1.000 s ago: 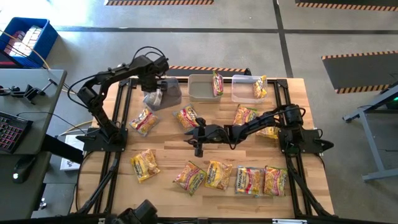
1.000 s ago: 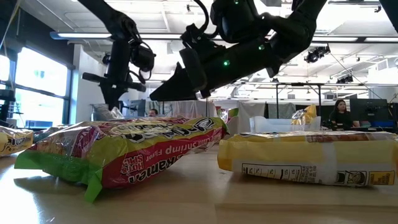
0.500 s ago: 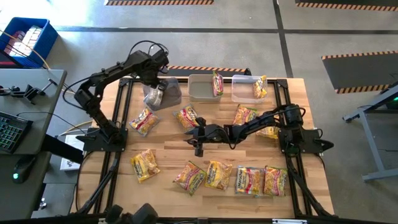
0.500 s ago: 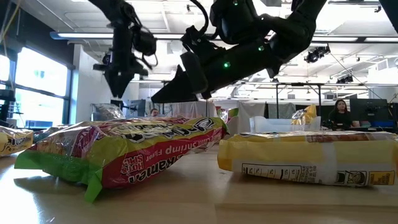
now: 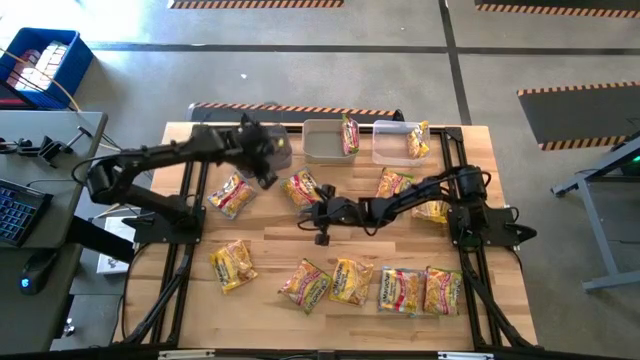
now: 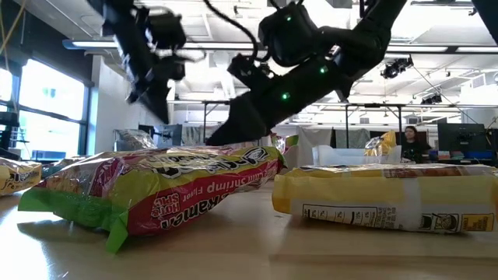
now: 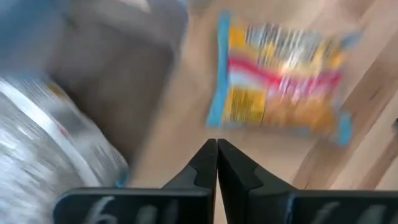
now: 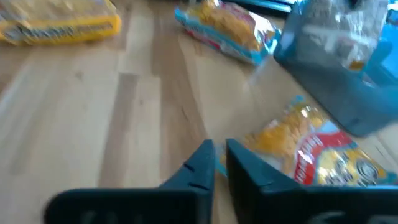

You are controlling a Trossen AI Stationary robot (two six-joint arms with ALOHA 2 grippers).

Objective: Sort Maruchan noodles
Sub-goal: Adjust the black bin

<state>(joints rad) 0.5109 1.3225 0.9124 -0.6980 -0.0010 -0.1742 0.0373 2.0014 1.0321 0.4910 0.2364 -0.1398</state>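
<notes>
The right gripper sits low at mid-worktop, fingers nearly together on the edge of a noodle packet just in front of the grey bin; whether it truly grips cannot be told. The left gripper, clenched and empty, hangs near that bin. A good pick pinches the crinkly edge firmly and lifts straight. Three bins line the far edge; about nine packets lie loose on the worktop, and each clear bin shows one.

Three bins sit along my table's far edge. Noodle packets line the near side; more lie mid-table, left and right.
</notes>
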